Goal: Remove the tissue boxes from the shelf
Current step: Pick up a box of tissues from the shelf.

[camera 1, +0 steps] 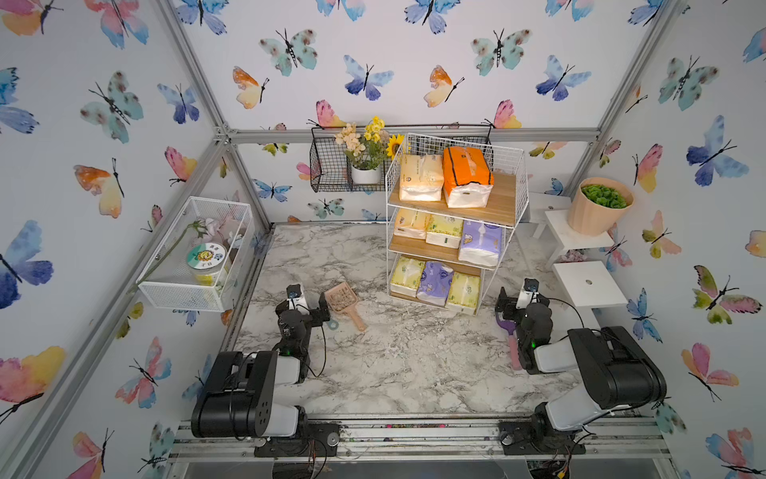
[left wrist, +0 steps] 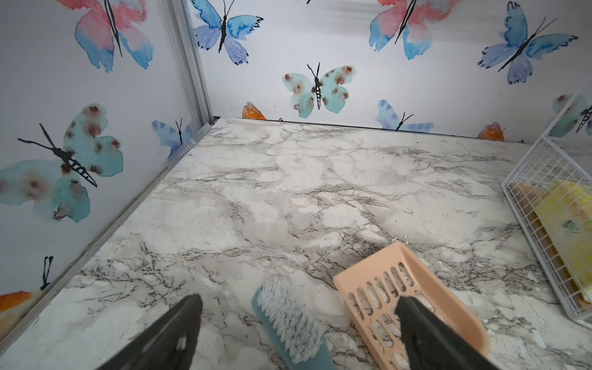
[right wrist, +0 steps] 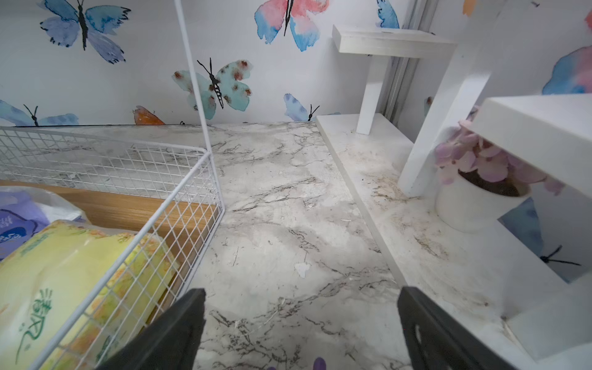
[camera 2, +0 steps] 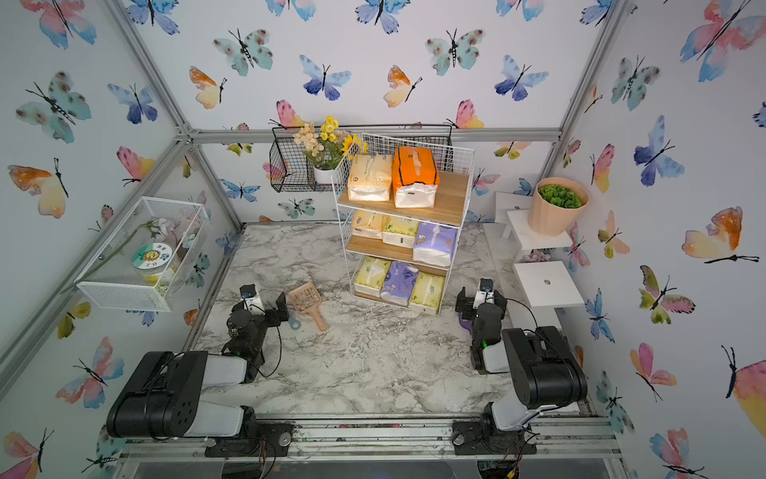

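Left gripper [left wrist: 298, 304]: fingers [left wrist: 179, 320] spread, empty, left of the shelf [camera 1: 497, 203], above a blue brush [left wrist: 288, 323] cut off in the wrist view. All eight tissue boxes [camera 1: 467, 174] sit on the shelf, rear ends hidden. Right gripper [right wrist: 301, 298]: fingers spread, empty, right of the shelf; pink-and-purple tool [camera 1: 514, 352] beneath, mostly hidden.

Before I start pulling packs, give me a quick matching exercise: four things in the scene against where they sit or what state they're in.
Things:
1 orange tissue pack
2 scoop
3 pot of greens
4 left gripper

Places or states:
A flat on the table
B open, empty
C top board of the shelf
D on the white stand

Pairs: 1-C, 2-A, 3-D, 4-B
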Tool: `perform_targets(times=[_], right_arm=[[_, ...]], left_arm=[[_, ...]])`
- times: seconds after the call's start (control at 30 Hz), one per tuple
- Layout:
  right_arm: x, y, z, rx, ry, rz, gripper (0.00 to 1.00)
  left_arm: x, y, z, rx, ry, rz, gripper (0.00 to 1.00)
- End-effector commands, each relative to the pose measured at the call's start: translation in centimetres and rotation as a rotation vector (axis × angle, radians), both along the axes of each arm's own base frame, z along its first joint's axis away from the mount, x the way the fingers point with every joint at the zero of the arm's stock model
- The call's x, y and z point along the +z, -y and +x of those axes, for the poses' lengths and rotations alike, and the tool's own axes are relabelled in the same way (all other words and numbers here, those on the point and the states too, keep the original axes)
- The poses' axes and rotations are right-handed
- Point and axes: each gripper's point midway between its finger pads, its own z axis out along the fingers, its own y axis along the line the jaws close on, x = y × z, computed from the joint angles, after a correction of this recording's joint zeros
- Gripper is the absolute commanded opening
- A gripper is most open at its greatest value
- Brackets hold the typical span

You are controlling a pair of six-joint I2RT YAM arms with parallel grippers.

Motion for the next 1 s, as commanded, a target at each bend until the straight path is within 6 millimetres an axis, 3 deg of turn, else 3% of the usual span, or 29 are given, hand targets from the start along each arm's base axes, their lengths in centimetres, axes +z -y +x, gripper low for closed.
perform_targets(times=[0.0,0.4,0.5,0.77,0.9,0.97], right_arm=[[0.4,0.4,0.0,-0.017,0.016,0.005,0.99],[0.5,0.5,-0.2,-0.018,0.021,0.005,0.98],[1.5,0.4,-0.6,-0.013,0.046,0.005,0.98],[6.4,0.9,-3.3,-0.030,0.143,0.066,0.98],[9.0,0.8,-5.5,-0.027,0.224,0.232,0.98],[9.2,0.5,-6.1,-0.018,0.192,0.312,0.99]], left_arm=[[0.7,-0.1,0.2,0.007,0.017,0.009,0.99],[0.8,-0.1,0.1,0.006,0.021,0.008,0.99],[1.1,0.0,0.1,0.001,0.023,0.007,0.99],[5.1,-0.5,-0.1,0.037,0.011,-0.016,0.99],[7.7,-0.4,-0.5,0.046,-0.020,-0.086,0.99],[8.6,-0.2,-0.9,0.047,-0.041,-0.140,0.99]])
